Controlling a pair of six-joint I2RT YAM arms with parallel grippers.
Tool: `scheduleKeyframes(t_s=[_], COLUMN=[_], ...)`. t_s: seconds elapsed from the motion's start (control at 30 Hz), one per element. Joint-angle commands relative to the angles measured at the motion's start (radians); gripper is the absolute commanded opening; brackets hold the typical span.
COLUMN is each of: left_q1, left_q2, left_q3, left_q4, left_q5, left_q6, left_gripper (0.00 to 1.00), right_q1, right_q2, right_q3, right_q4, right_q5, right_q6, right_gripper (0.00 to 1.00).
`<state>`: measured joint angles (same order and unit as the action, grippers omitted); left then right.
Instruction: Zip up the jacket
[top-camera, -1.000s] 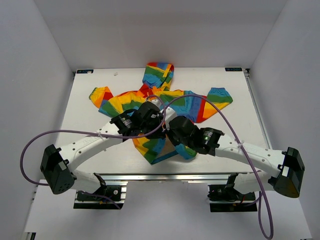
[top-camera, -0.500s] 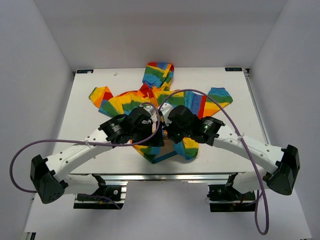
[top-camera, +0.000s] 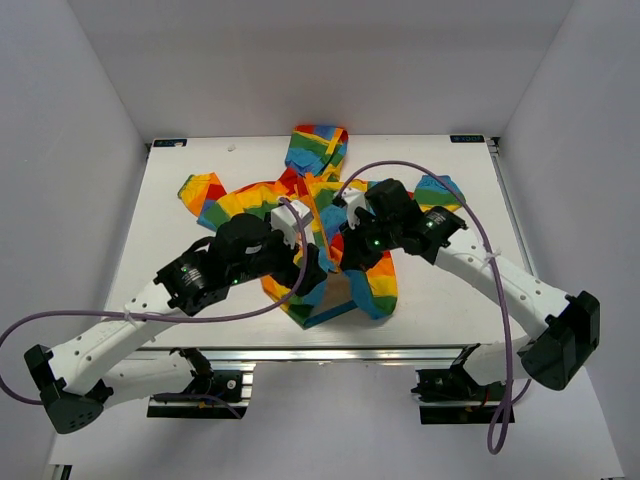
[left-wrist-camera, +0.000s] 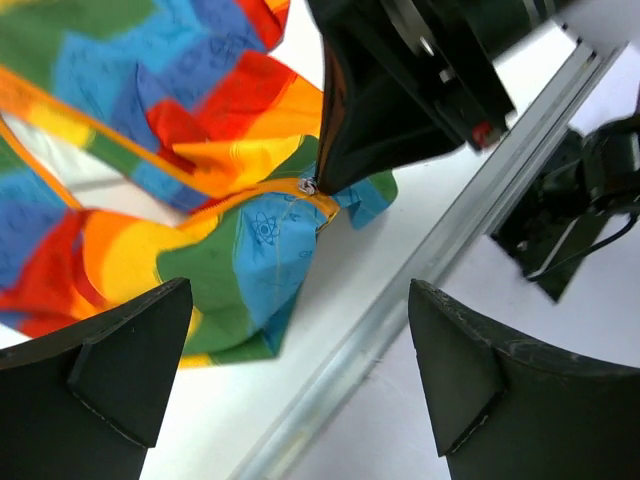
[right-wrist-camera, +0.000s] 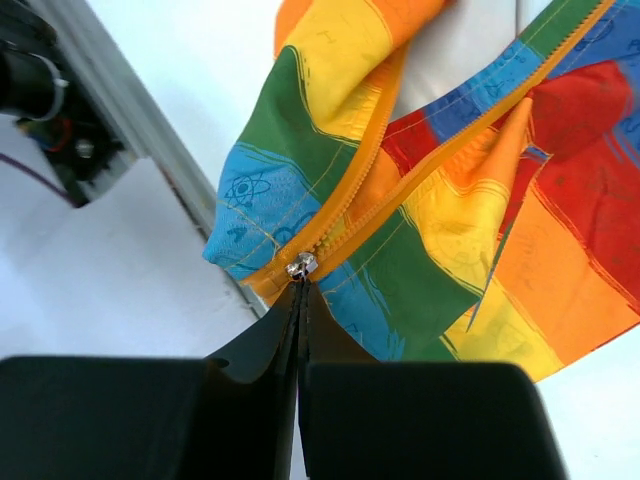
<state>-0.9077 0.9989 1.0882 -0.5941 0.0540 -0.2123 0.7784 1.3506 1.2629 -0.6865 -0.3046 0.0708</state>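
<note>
A small hooded jacket (top-camera: 245, 203) with rainbow stripes is lying on a white table (top-camera: 180, 160). Its hood is pointing toward the far edge and its sleeves are spreading out to either side. Its bottom hem is bunching into folds near the table's front edge, close to a metal rail (top-camera: 330, 352).

The right gripper (right-wrist-camera: 301, 287) is reaching down over the lower front of the jacket. Its two black fingers are pressing tightly together and pinching the small silver zipper pull (right-wrist-camera: 301, 265). The pull is sitting low on the jacket, just above the blue and green stripes at the hem. From there the two orange-yellow zipper bands (right-wrist-camera: 440, 150) are running away from the pull and spreading apart, with white lining showing between them higher up.

The left gripper (left-wrist-camera: 300, 300) is hovering just beside the right one, over the same bunched hem. Its fingers are standing as far apart as they go and are gripping nothing; only striped fabric and bare table are showing in the gap between them.
</note>
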Motion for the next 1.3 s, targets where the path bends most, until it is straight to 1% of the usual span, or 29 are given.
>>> scheduleKeyframes(t_s=[0.0, 0.13, 0.17, 0.2, 0.23, 0.27, 0.3, 0.33, 0.37, 0.4, 0.43, 0.5, 0.53, 0.73, 0.77, 0.83, 0.87, 0.97, 1.0, 1.07, 1.1, 1.17, 1.2, 1.27], left_q1=[-0.008, -0.026, -0.039, -0.055, -0.08, -0.138, -0.17, -0.233, -0.259, -0.282, -0.302, -0.338, -0.35, -0.359, -0.359, -0.361, -0.361, -0.361, -0.362, -0.362, -0.361, -0.364, -0.362, -0.365], left_q2=[0.004, 0.032, 0.044, 0.069, 0.087, 0.099, 0.124, 0.141, 0.159, 0.181, 0.216, 0.24, 0.25, 0.218, 0.216, 0.222, 0.234, 0.253, 0.267, 0.276, 0.282, 0.282, 0.28, 0.27], left_q3=[0.004, 0.028, 0.056, 0.07, 0.087, 0.101, 0.099, 0.101, 0.104, 0.116, 0.119, 0.116, 0.108, 0.079, 0.067, 0.056, 0.05, 0.044, 0.042, 0.044, 0.042, 0.044, 0.044, 0.039], left_q4=[0.03, 0.044, 0.03, 0.016, -0.019, -0.033, -0.027, -0.026, -0.035, -0.044, -0.058, -0.074, -0.069, -0.02, -0.013, 0.003, 0.008, 0.03, 0.036, 0.04, 0.042, 0.039, 0.039, 0.048], left_q5=[0.058, 0.093, 0.092, 0.06, 0.022, -0.026, -0.178, -0.244, -0.294, -0.386, -0.425, -0.486, -0.54, -0.505, -0.517, -0.534, -0.548, -0.548, -0.546, -0.559, -0.562, -0.556, -0.548, -0.537], left_q6=[0.183, 0.308, 0.329, 0.336, 0.35, 0.359, 0.367, 0.396, 0.415, 0.425, 0.445, 0.461, 0.468, 0.521, 0.525, 0.537, 0.539, 0.557, 0.565, 0.568, 0.568, 0.571, 0.571, 0.574], left_gripper=[0.98, 0.98, 0.97, 0.96, 0.96, 0.96, 0.97, 0.97, 0.97, 0.97, 0.96, 0.95, 0.94, 0.93, 0.88, 0.84, 0.77, 0.63, 0.52, 0.38, 0.21, 0.14, 0.07, 0.0], right_q1=[-0.04, -0.05, -0.05, -0.05, -0.053, -0.051, -0.053, -0.054, -0.054, -0.053, -0.054, -0.054, -0.057, -0.068, -0.07, -0.071, -0.073, -0.073, -0.074, -0.074, -0.074, -0.074, -0.074, -0.074], right_q2=[0.01, 0.034, 0.047, 0.051, 0.054, 0.059, 0.062, 0.067, 0.076, 0.078, 0.081, 0.084, 0.084, 0.104, 0.104, 0.101, 0.097, 0.096, 0.094, 0.097, 0.096, 0.096, 0.096, 0.097], right_q3=[0.066, 0.102, 0.115, 0.131, 0.138, 0.142, 0.15, 0.159, 0.165, 0.173, 0.187, 0.197, 0.205, 0.222, 0.227, 0.237, 0.245, 0.25, 0.248, 0.248, 0.245, 0.24, 0.236, 0.236], right_q4=[-0.028, -0.051, -0.07, -0.074, -0.077, -0.077, -0.077, -0.084, -0.096, -0.102, -0.108, -0.119, -0.119, -0.134, -0.137, -0.145, -0.15, -0.147, -0.145, -0.142, -0.14, -0.134, -0.131, -0.122], right_q5=[-0.154, -0.189, -0.192, -0.194, -0.203, -0.212, -0.218, -0.223, -0.228, -0.229, -0.226, -0.225, -0.223, -0.238, -0.241, -0.246, -0.246, -0.263, -0.271, -0.28, -0.281, -0.283, -0.272, -0.257], right_q6=[-0.006, -0.003, -0.005, -0.002, 0.004, 0.007, 0.014, 0.023, 0.021, 0.023, 0.026, 0.032, 0.032, 0.047, 0.047, 0.049, 0.052, 0.058, 0.063, 0.063, 0.064, 0.072, 0.075, 0.076], right_gripper=[0.0, 0.0, 0.0, 0.0, 0.0, 0.0, 0.0, 0.0, 0.0, 0.0, 0.0, 0.0, 0.0, 0.0, 0.0, 0.0, 0.0, 0.0, 0.0, 0.0, 0.0, 0.0, 0.0, 0.0])
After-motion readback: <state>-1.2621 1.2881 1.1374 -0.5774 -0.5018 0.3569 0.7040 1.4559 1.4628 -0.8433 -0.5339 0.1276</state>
